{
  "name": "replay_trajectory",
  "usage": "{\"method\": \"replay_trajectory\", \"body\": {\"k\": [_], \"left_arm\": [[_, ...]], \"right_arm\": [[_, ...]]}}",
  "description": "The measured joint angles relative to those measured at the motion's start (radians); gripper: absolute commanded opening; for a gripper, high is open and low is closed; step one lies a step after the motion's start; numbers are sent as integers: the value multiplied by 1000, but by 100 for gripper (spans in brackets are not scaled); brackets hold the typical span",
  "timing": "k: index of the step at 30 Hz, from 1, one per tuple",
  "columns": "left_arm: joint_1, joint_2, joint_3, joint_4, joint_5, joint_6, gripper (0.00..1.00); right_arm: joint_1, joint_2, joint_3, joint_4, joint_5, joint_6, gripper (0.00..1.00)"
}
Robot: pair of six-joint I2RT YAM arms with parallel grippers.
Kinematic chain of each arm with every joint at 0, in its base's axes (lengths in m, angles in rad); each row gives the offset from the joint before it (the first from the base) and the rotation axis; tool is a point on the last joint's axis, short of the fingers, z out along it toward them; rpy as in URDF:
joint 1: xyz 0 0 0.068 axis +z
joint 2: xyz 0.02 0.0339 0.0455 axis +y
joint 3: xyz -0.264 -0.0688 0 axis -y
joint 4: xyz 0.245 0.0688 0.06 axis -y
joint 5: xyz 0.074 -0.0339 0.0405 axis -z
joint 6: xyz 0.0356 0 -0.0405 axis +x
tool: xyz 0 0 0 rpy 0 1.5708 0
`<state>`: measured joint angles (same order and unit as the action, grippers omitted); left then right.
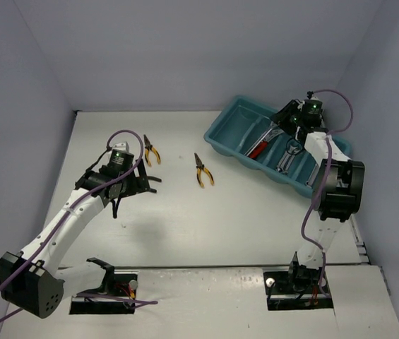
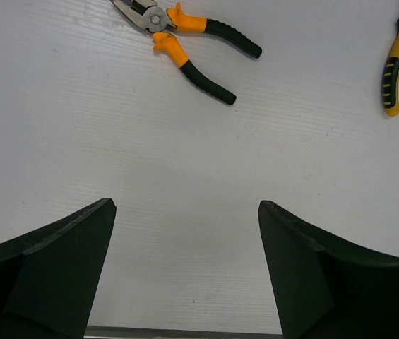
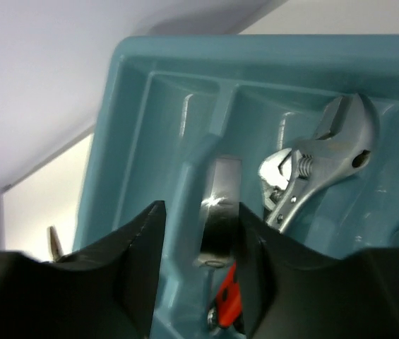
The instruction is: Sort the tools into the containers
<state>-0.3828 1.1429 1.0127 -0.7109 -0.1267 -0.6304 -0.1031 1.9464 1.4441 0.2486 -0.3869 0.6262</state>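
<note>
The teal tray [image 1: 222,139] stands at the back right and holds a red-handled wrench [image 1: 258,147] and silver wrenches [image 1: 287,157]. My right gripper [image 1: 279,121] is low over the tray's far end. In the right wrist view its jaws [image 3: 200,212] stand apart around a silver tool [image 3: 220,212], which touches only the right finger. A silver adjustable wrench [image 3: 319,159] and a red handle [image 3: 231,304] lie beside it in the tray [image 3: 135,106]. Three orange-yellow-handled pliers [image 1: 151,151] [image 1: 203,170] lie on the table. My left gripper [image 1: 150,185] is open and empty, short of the pliers [image 2: 192,42].
A second pair of pliers shows at the top right of the left wrist view [image 2: 397,63]. Grey walls close in the table on the left, back and right. The tray's leftmost compartment [image 1: 238,123] holds nothing I can see.
</note>
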Motion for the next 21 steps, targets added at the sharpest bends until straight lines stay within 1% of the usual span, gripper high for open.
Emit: {"method": "replay_trajectory", "body": {"k": [3, 11, 17, 21], "left_arm": [[3, 0, -5, 0, 3, 2, 79], [23, 4, -7, -10, 7, 5, 79], [34, 4, -8, -11, 16, 8, 79], [37, 4, -9, -11, 25, 8, 79]], "right_arm": [[6, 18, 0, -1, 44, 0, 52], [7, 49, 8, -59, 119, -19, 66], [15, 43, 79, -151, 164, -78, 69], [20, 7, 88, -179, 192, -122, 70]]}}
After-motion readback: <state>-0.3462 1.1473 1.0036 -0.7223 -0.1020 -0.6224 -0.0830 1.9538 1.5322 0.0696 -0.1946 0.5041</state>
